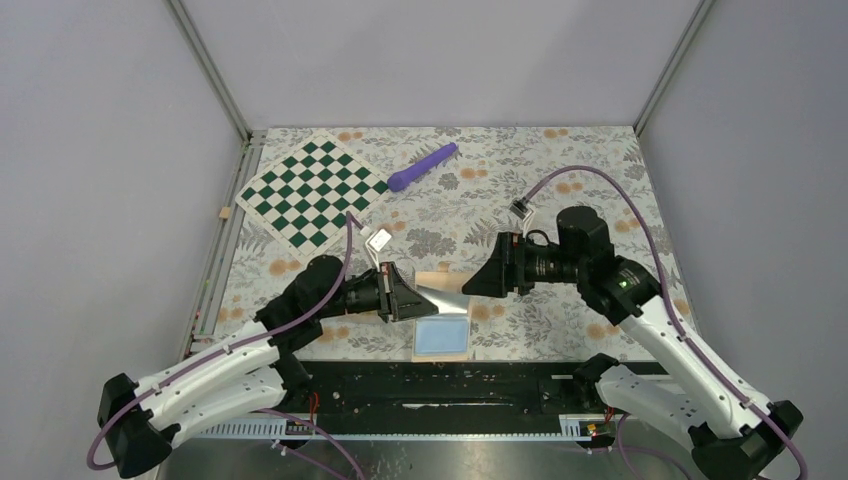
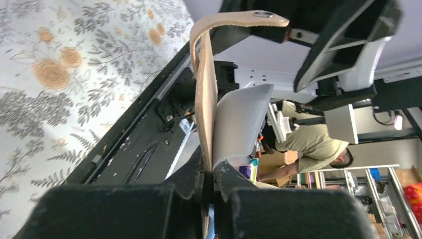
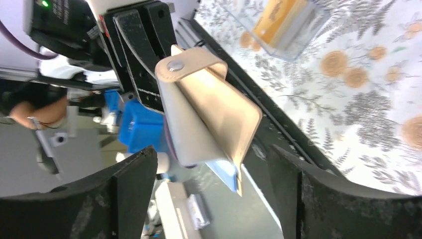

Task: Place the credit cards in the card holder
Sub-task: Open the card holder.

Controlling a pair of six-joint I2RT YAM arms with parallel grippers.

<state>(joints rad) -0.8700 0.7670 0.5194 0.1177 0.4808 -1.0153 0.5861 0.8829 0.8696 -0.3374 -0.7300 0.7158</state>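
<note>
The card holder (image 1: 441, 283) is a tan folding wallet held up above the table's near edge, between the two arms. My left gripper (image 1: 404, 297) is shut on its left edge, and its fingertips (image 2: 194, 172) pinch the tan leather (image 2: 206, 94) and a grey inner flap (image 2: 240, 119). A light blue pocket panel (image 1: 443, 338) shows below it. My right gripper (image 3: 214, 191) is open and stands astride the card holder (image 3: 219, 112) without touching it. The snap strap (image 3: 175, 65) curls over the top. Orange-yellow credit cards (image 3: 282, 17) lie in a clear plastic case on the table.
A green-and-white checkered mat (image 1: 312, 190) lies at the back left. A purple stick-like object (image 1: 422, 166) lies beside it on the flowered tablecloth (image 1: 560, 170). The black rail (image 1: 450, 385) of the arm bases runs along the near edge.
</note>
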